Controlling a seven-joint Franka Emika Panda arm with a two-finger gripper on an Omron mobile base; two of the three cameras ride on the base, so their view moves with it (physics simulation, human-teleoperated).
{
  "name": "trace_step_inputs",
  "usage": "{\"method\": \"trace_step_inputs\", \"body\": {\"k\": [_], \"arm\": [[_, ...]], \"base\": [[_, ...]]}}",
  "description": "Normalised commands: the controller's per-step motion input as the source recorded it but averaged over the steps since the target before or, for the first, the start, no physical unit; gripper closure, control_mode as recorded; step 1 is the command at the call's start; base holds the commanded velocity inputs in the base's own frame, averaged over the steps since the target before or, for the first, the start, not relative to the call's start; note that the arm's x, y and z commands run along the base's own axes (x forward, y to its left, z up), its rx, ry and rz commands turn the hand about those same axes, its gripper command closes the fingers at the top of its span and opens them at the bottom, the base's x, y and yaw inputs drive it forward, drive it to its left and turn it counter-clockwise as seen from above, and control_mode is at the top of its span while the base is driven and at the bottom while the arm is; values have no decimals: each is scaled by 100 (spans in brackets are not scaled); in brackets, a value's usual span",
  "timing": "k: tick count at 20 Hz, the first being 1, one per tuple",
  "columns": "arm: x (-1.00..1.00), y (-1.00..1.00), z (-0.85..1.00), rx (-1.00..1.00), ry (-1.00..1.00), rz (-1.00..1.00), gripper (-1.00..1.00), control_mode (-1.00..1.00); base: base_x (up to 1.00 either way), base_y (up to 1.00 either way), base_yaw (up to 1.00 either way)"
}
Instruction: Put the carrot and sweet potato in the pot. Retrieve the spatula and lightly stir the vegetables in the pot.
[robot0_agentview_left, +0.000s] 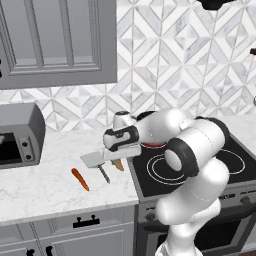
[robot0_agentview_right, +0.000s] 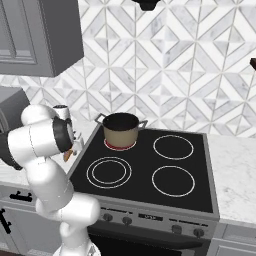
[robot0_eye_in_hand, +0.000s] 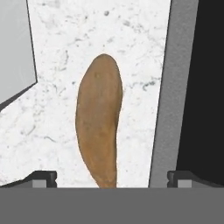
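Jaws released wide astride sweet potato (robot0_eye_in_hand: 98, 122) on counter (robot0_agentview_left: 45, 180) by stove edge (robot0_eye_in_hand: 162, 92); spatula (robot0_agentview_left: 92, 160) blade just beside, carrot (robot0_agentview_left: 80, 179) nearer front edge.

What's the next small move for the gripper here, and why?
Probably lower straight down and close on the sweet potato. The gripper is open, its fingertips either side of it on the counter, not yet touching. The pot holds nothing visible.

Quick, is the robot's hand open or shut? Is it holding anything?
Gripper: open, holding nothing; its fingertips stand on either side of the sweet potato, which lies on the counter.
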Motion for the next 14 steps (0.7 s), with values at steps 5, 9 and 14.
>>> {"method": "trace_step_inputs", "body": {"k": [5,9,14], "arm": [[20,5,-26,0,2,0,-100,-100],[14,12,-32,0,2,0,-100,-100],[11,11,-28,0,2,0,100,-100]], "base": [[0,0,0],[0,0,0],[0,0,0]]}}
